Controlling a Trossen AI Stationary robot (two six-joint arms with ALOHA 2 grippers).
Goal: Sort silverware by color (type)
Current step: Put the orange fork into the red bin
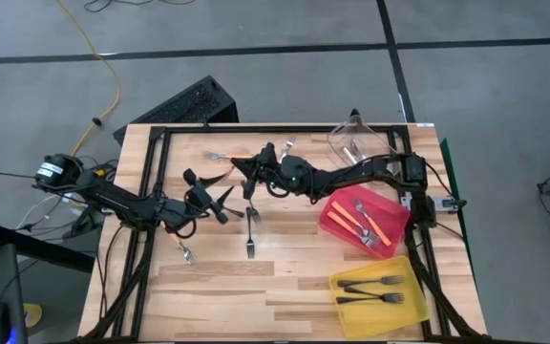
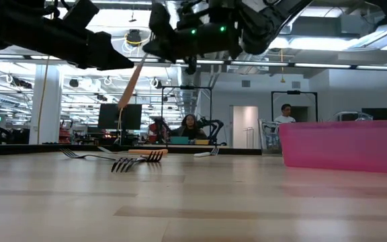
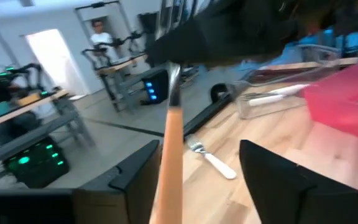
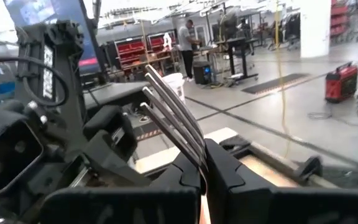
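Observation:
An orange-handled fork (image 3: 169, 149) hangs in the air over the table's middle. My right gripper (image 4: 202, 168) is shut on its metal end, and the tines (image 4: 169, 106) stick out past the fingers. My left gripper (image 3: 197, 149) stands open, one finger on either side of the orange handle (image 2: 132, 84). I cannot tell whether either finger touches the handle. Other silverware lies flat on the table: two black forks (image 1: 252, 229), an orange-handled fork (image 1: 186, 252) and a pale fork (image 3: 213, 160) nearer the far edge. My right gripper pinches the fork's metal neck (image 4: 196, 157), just below the tines, between its two fingers. It comes roughly level from the table's right. The fork is lifted clear, and its orange handle slants down toward my left gripper.
At the right stand a red bin (image 1: 337, 215) with orange-handled forks, a yellow bin (image 1: 416, 296) with black forks, and a clear bin (image 1: 356, 143) at the far edge. Bare wood lies along the near edge. People sit and stand in the room behind.

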